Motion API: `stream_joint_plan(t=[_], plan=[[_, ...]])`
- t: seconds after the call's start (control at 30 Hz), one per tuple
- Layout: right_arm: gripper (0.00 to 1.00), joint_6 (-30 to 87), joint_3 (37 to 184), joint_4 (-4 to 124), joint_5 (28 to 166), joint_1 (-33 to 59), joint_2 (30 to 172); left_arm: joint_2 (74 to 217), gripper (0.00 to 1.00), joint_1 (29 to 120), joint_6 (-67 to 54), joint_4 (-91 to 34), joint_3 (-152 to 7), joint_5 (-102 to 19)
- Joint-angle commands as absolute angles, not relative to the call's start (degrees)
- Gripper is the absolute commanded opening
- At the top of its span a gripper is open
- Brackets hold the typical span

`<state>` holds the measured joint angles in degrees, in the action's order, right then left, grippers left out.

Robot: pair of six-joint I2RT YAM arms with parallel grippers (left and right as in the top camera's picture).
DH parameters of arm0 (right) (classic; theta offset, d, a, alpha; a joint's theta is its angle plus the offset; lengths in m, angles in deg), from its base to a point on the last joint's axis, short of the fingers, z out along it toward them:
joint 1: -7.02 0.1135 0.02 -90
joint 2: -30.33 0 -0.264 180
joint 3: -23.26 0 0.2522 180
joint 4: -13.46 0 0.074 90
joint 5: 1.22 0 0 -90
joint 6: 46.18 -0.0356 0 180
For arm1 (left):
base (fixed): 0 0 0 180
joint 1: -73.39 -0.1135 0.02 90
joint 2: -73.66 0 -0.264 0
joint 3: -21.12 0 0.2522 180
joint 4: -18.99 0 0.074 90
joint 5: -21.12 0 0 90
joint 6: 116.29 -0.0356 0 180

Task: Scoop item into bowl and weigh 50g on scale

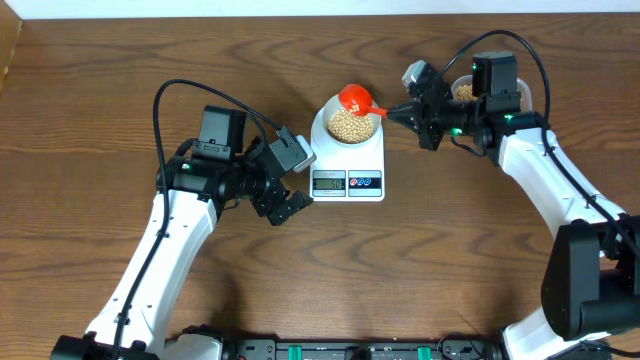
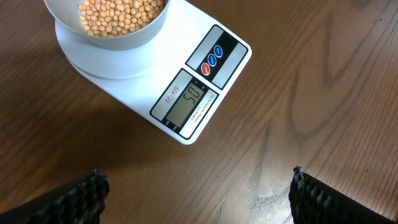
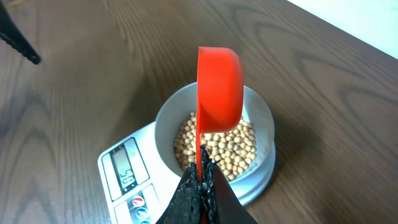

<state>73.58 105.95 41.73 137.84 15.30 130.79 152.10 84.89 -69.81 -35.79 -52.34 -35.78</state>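
Note:
The white bowl (image 1: 349, 123) sits on the white scale (image 1: 350, 170), filled with beige beans (image 1: 352, 124). The scale's display (image 2: 188, 102) reads about 50. My right gripper (image 1: 397, 112) is shut on the handle of a red scoop (image 1: 355, 98), held tilted on its side over the bowl's far rim; in the right wrist view the scoop (image 3: 217, 90) hangs above the beans (image 3: 217, 146). My left gripper (image 1: 290, 205) is open and empty over the wood, just left of the scale's display end. The bowl also shows in the left wrist view (image 2: 112, 28).
A tub of beans (image 1: 470, 92) stands at the back right, mostly hidden behind the right arm. The wooden table's (image 1: 100, 100) far edge runs along the top. A black rail lies at the front edge (image 1: 330, 350).

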Motion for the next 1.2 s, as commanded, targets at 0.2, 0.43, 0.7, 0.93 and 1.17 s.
stream_joint_plan(t=[0.2, 0.43, 0.7, 0.93, 1.17], plan=[[0.01, 74.08, 106.23, 41.66, 140.83, 15.47, 129.33, 152.1, 0.95, 84.7, -70.19, -35.83, -53.63, -35.01], [0.01, 72.99, 106.23, 41.51, 140.83, 15.47, 129.33, 152.1, 0.95, 84.7, -70.19, -35.83, -53.63, -35.01], [0.01, 72.99, 106.23, 41.36, 140.92, 15.16, 129.33, 152.1, 0.95, 84.7, -70.19, -35.83, -53.63, -35.01], [0.01, 72.92, 106.23, 41.36, 140.96, 15.14, 129.33, 152.1, 0.95, 84.7, -70.19, -35.83, -53.63, -35.01], [0.01, 69.43, 106.23, 41.42, 140.81, 14.92, 129.33, 152.1, 0.95, 84.7, -70.16, -35.83, -53.63, -35.01]])
